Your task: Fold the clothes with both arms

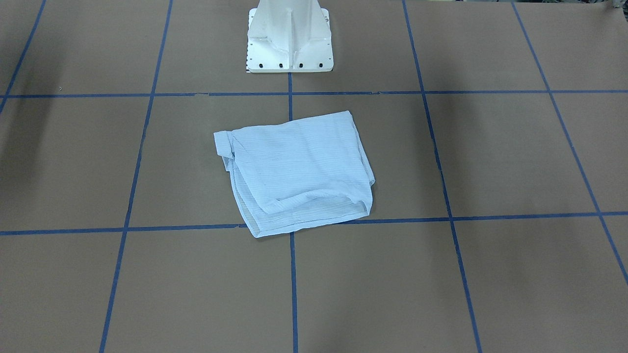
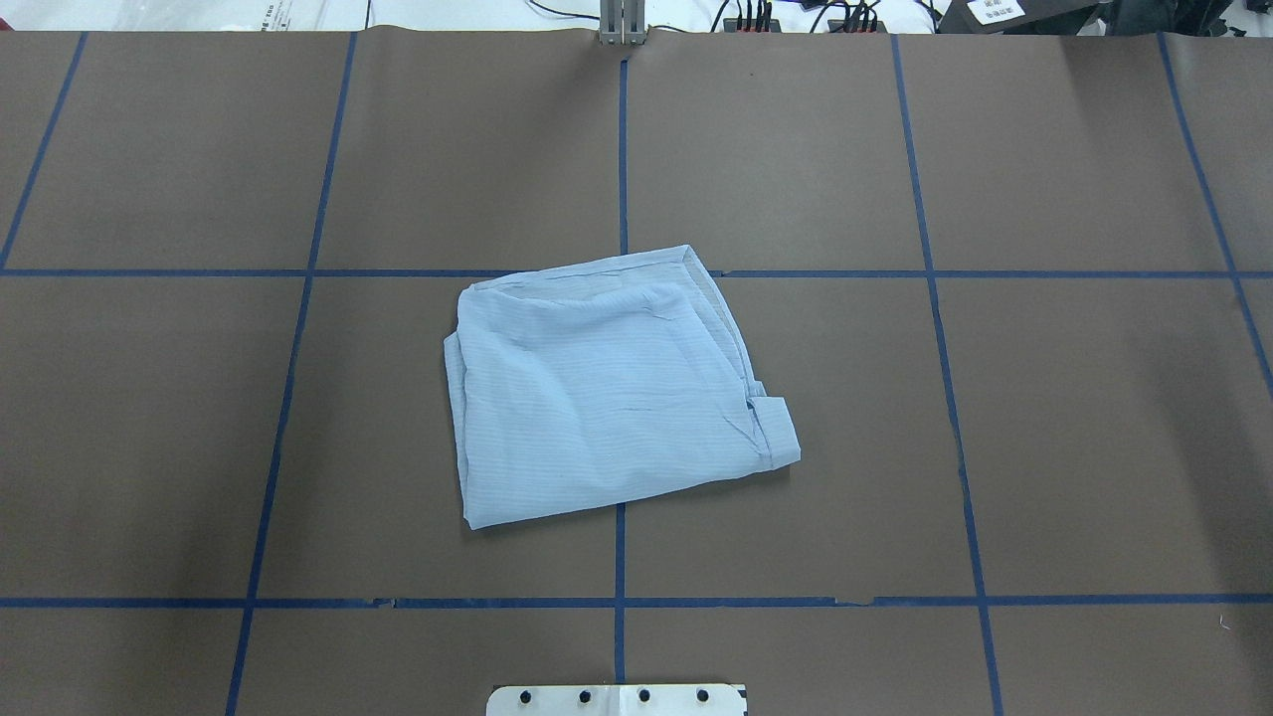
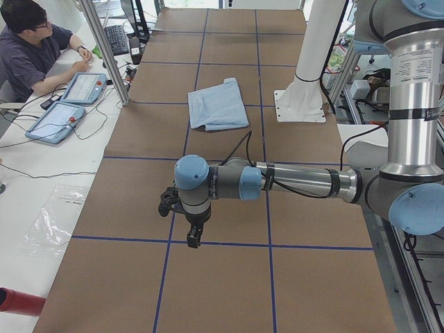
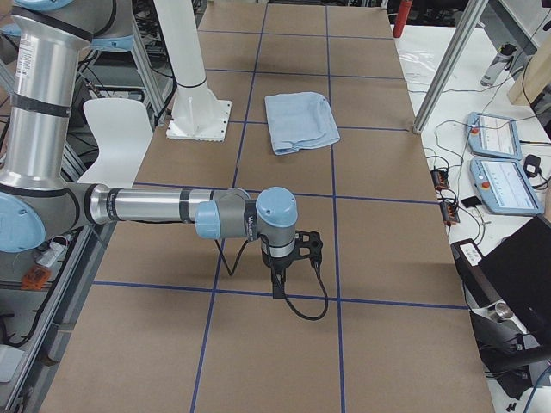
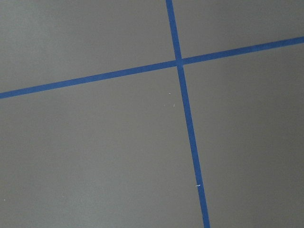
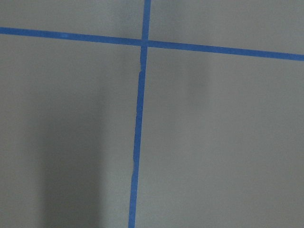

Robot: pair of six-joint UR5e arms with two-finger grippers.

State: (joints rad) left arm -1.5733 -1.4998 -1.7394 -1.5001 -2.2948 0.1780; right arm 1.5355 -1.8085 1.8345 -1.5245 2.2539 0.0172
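The light-blue striped shirt [image 1: 299, 171] lies folded into a rough rectangle at the middle of the brown table, with a cuff sticking out at one corner [image 2: 781, 433]. It also shows in the left side view [image 3: 218, 105] and the right side view [image 4: 300, 120]. My left gripper [image 3: 194, 237] hangs over bare table far from the shirt, near the table's left end. My right gripper [image 4: 280, 277] hangs over bare table near the right end. I cannot tell whether either is open or shut. Both wrist views show only brown table with blue tape lines.
The white pedestal base [image 1: 289, 44] stands behind the shirt. An operator [image 3: 28, 48] sits at a side desk with tablets [image 3: 69, 104]. More tablets [image 4: 495, 159] and a laptop lie on the desk by the far edge. Blue tape lines [image 2: 622, 149] grid the table.
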